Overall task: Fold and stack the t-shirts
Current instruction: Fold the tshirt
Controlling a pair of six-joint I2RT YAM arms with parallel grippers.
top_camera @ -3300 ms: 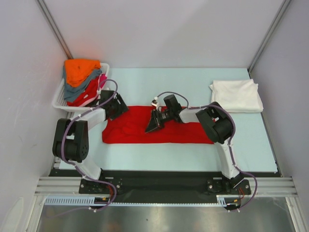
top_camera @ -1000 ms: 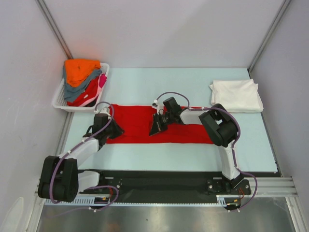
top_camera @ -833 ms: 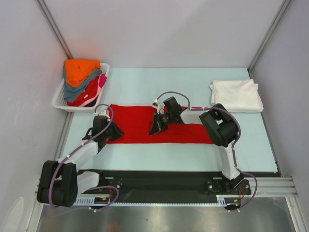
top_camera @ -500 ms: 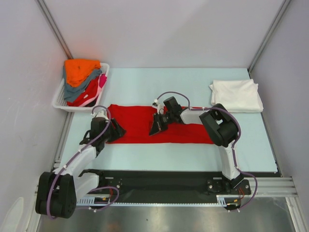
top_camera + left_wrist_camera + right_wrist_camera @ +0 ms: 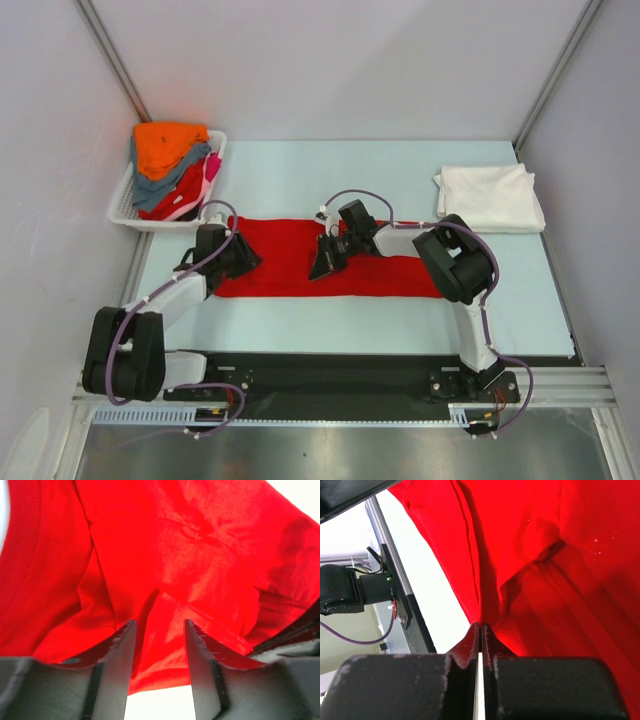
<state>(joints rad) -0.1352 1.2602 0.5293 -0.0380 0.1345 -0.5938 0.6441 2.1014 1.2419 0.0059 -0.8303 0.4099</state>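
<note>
White mesh basket (image 5: 125,200) far left, behind the left gripper, piled with an orange shirt (image 5: 165,143), a grey-teal shirt (image 5: 160,184) and a red shirt with pink trim (image 5: 190,192).

Left gripper (image 5: 240,257) sits low at the left end of the red t-shirt (image 5: 290,255), which lies as a long folded band across the table (image 5: 300,170). Left wrist view: left gripper (image 5: 160,645) has its jaws apart, red cloth directly beneath and ahead of the fingers (image 5: 122,655), nothing pinched between them; a fold ridge runs forward from the gap.

Right gripper (image 5: 322,262) is down on the band's middle, right of the left gripper. Right wrist view: right gripper (image 5: 481,630) has its jaws pressed together, tips meeting right at a raised crease of the red t-shirt (image 5: 545,555); cannot tell if cloth is actually pinched. Bare table shows left of the tips.

Cream-white t-shirt (image 5: 490,198) lies folded far right, behind the right arm, well apart from the red one.
</note>
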